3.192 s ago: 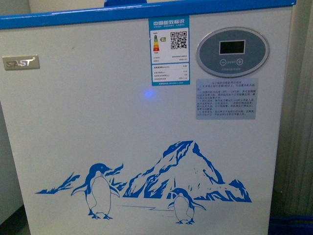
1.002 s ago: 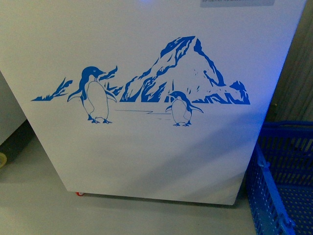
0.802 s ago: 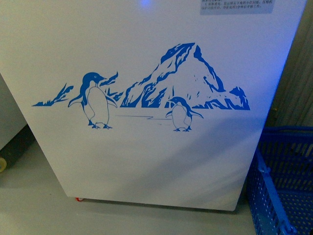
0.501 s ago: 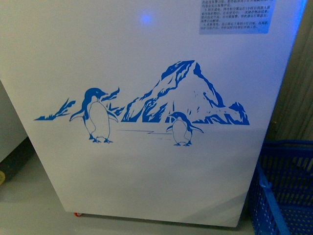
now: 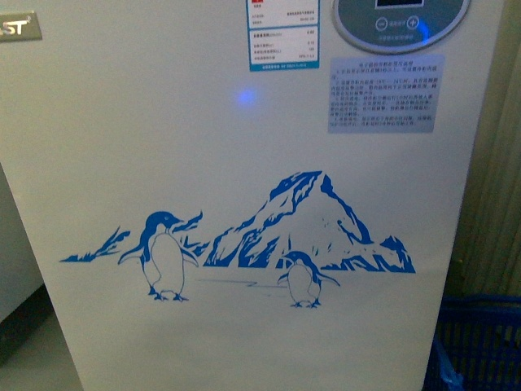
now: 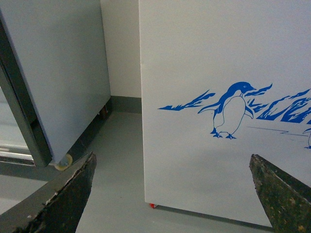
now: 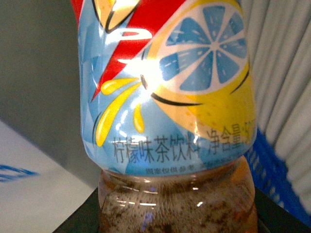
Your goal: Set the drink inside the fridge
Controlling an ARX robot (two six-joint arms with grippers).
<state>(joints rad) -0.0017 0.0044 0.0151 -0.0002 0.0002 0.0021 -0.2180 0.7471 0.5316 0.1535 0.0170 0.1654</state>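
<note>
The fridge (image 5: 244,163), a white chest cooler with a blue penguin-and-mountain decal and an oval grey display (image 5: 403,20), fills the front view; its lid is out of view. It also shows in the left wrist view (image 6: 218,58). My left gripper (image 6: 180,194) is open and empty, low in front of the fridge's lower left corner. My right gripper (image 7: 177,221) is shut on the drink (image 7: 170,97), a bottle of brown liquid with a red, yellow and light-blue label that fills the right wrist view. Its cap is out of view. Neither gripper shows in the front view.
A tall grey-white upright refrigerator (image 6: 63,73) stands left of the fridge, with a strip of grey floor (image 6: 116,170) between them. A blue plastic crate (image 5: 480,342) sits on the floor at the fridge's right, also in the right wrist view (image 7: 277,165).
The front view has swung upward over the last second: the floor and fridge's bottom edge dropped out of view, and the display and labels came back in at the top.
</note>
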